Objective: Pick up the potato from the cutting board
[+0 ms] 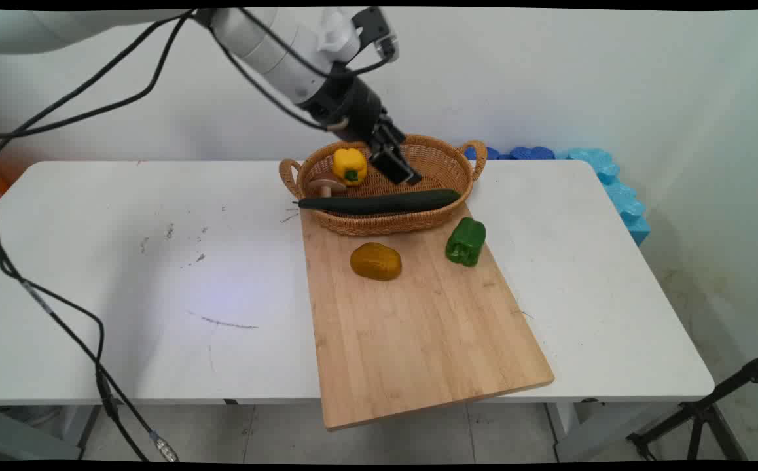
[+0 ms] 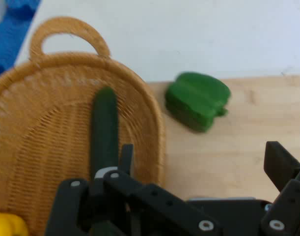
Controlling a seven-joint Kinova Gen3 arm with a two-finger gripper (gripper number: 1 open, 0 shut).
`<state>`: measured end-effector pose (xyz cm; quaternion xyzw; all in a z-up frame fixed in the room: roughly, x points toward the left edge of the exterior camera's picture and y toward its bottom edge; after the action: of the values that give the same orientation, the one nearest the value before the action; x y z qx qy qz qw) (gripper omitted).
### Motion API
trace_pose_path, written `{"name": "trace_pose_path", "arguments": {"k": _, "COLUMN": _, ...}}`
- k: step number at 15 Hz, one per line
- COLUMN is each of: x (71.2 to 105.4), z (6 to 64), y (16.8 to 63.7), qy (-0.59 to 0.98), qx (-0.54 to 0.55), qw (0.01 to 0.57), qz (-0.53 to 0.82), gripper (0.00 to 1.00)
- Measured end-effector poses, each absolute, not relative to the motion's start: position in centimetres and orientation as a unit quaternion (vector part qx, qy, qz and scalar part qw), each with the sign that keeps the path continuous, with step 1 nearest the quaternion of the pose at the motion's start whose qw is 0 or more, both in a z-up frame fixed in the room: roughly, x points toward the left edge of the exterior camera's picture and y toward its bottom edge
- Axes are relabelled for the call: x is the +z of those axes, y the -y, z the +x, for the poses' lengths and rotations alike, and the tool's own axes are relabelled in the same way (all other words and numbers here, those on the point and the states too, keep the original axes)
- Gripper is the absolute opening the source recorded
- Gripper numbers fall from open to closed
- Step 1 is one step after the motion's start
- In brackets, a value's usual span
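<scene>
Cucumber point(image 1: 379, 201) first: dark green, long, lying lengthwise along the near side of the basket point(image 1: 379, 226), stem tip poking past the rim on the left. Just above and behind its middle, the gripper point(image 1: 400, 169), slanted down into the basket, holding nothing. Beside the gripper on the left, a yellow pepper point(image 1: 349, 165), and a mushroom point(image 1: 326, 186) below that, both inside the basket. In front, a wooden board point(image 1: 412, 340) with its far end touching the basket and its near end overhanging the table point(image 1: 124, 275). On the board, a brownish-yellow potato point(image 1: 376, 261) and a green pepper point(image 1: 465, 241), apart from each other and close to the basket. White table top scuffed with grey marks on the left; plain white wall point(image 1: 582, 78) behind; blue foam point(image 1: 614, 190) at the far right corner; a black stand leg point(image 1: 713, 405) on the floor at lower right. From the hand: gripper point(image 2: 204, 162) spread wide and empty, one finger over the cucumber point(image 2: 104, 128), the other out over the board point(image 2: 238, 147). Basket point(image 2: 140, 98) wall and one handle clear, yellow pepper point(image 2: 7, 226) barely showing at the bottom corner, green pepper point(image 2: 198, 101) just outside the rim on the board. Beyond, bare table point(image 2: 189, 29) and a patch of blue foam point(image 2: 12, 24).
</scene>
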<state>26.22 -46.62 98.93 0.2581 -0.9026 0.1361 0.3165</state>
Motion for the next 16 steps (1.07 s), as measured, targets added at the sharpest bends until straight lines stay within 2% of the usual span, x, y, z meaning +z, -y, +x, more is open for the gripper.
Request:
{"name": "trace_pose_path", "arguments": {"k": 7, "x": 94.8, "z": 27.1, "y": 43.4, "qy": 0.915, "qx": 0.112, "qw": 0.290, "qz": 0.258, "gripper": 1.00}}
{"name": "trace_pose_path", "arguments": {"k": 16, "x": 88.1, "z": 25.6, "y": 44.0, "qy": 0.940, "qx": 0.118, "qw": 0.245, "qz": 0.205, "gripper": 1.00}}
